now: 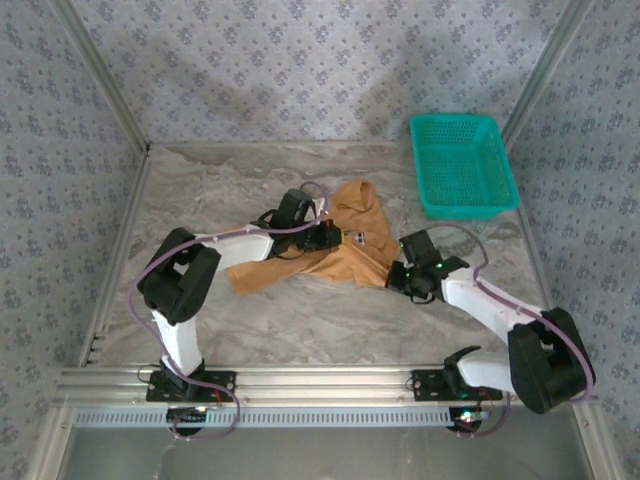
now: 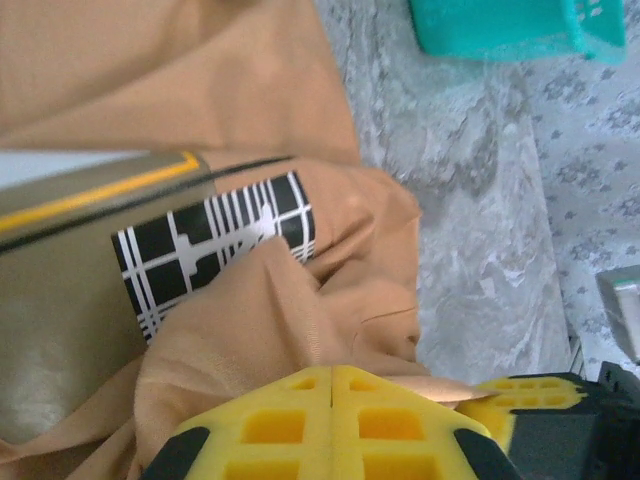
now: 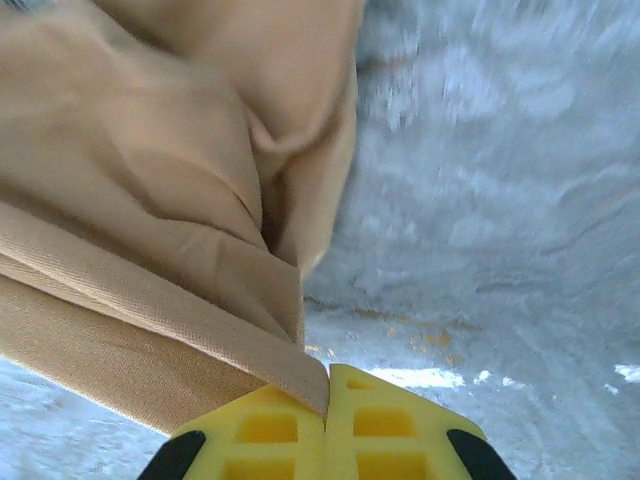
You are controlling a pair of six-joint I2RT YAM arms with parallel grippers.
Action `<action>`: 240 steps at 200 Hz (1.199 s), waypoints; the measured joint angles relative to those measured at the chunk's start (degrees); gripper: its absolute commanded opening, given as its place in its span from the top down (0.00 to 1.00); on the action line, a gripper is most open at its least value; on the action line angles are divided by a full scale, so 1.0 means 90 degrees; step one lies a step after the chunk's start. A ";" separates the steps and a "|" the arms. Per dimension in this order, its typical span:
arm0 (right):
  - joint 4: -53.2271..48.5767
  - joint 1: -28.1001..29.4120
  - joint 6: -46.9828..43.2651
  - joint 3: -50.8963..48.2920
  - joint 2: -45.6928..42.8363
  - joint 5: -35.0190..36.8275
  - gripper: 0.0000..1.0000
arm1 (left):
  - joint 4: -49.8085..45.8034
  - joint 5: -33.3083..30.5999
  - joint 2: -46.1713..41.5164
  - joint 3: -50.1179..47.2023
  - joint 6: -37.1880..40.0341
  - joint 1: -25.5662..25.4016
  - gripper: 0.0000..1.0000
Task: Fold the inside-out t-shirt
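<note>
Inside-out t-shirt [image 1: 345, 250] lies crumpled on the bench [image 1: 250, 330]; no fold made yet, flattening also to do. Left pincer [image 2: 332, 385] clenched on bunched cloth, right pincer [image 3: 328, 390] clenched on the hem.

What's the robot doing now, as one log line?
left gripper: shut on t-shirt | right gripper: shut on t-shirt | t-shirt: crumpled on table

2 arms bend at the elbows, forearms reaching inward toward each other. The left end effector [image 1: 325, 236] [image 2: 332, 376] has its jaws pressed together. The right end effector [image 1: 396, 279] [image 3: 327, 386], angled low, pinches the t-shirt [image 3: 150, 200] hem.
</note>
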 measured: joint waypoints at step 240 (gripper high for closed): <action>0.0685 0.0719 -0.0039 -0.0355 -0.1695 0.0265 1.00 | -0.1625 -0.1853 0.0112 0.0559 0.3757 -0.1443 0.49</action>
